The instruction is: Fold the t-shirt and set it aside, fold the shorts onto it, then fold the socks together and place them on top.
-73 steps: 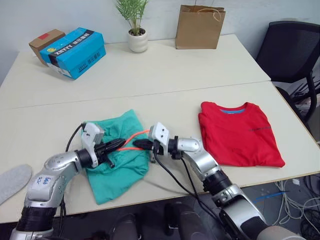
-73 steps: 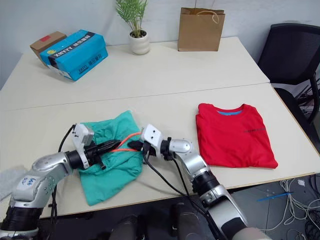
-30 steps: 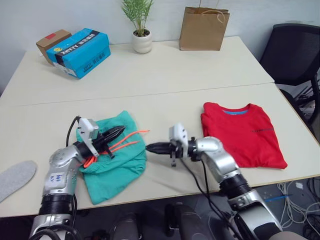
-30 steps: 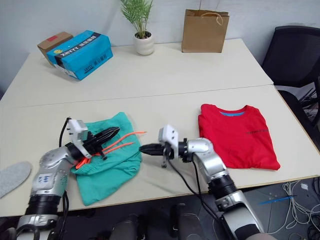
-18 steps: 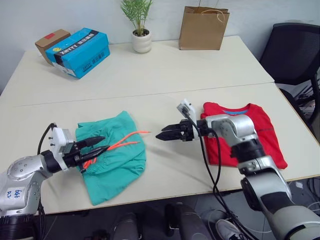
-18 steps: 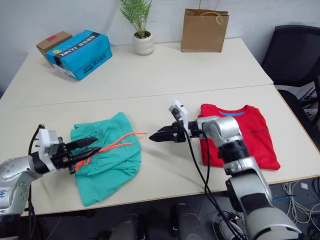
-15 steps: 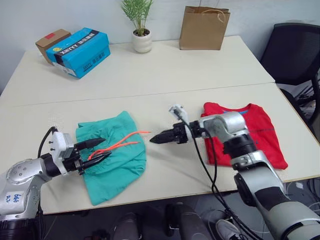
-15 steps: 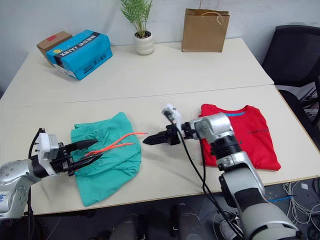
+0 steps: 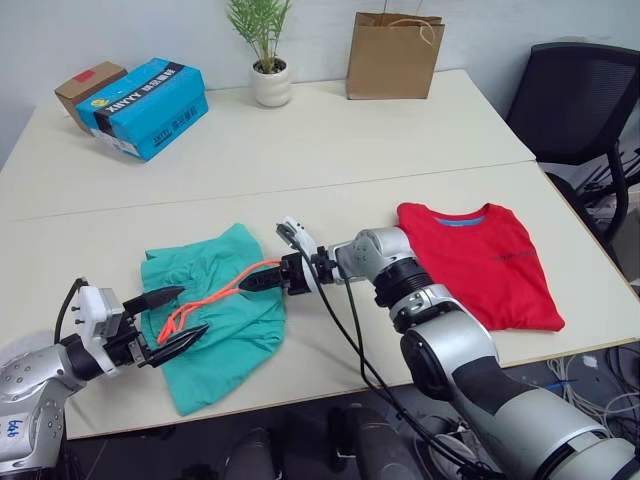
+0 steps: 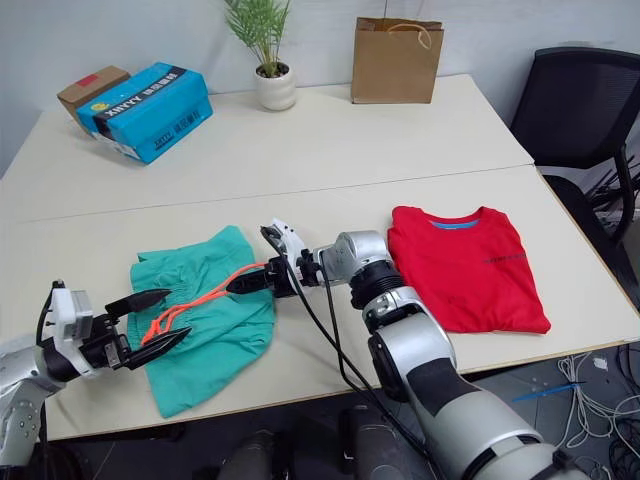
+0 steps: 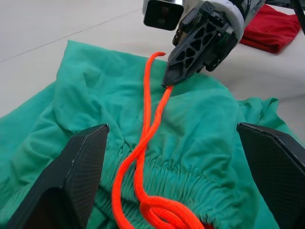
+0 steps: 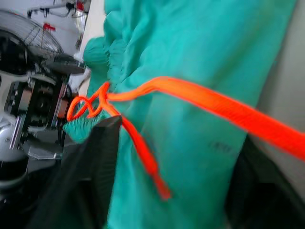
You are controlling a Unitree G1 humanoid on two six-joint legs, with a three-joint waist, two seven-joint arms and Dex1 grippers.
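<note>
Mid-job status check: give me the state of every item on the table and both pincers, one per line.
t-shirt: folded, flat on the table, set aside to the right.
shorts: somewhat wrinkled, folded, apart from the t-shirt.
drawstring: loose across the shorts, knotted near the waistband.
left pincer: open, at the waistband, holding nothing.
right pincer: partly open and closing, tip at the drawstring's end.
paper bag: upright, open-topped.
blue box: closed.

Bright, even light falls on the tabletop (image 9: pixel 330 130); shadows are soft and short. The drawstring (image 12: pixel 224 107) is blurred in the right wrist view, its surroundings out of focus.
</note>
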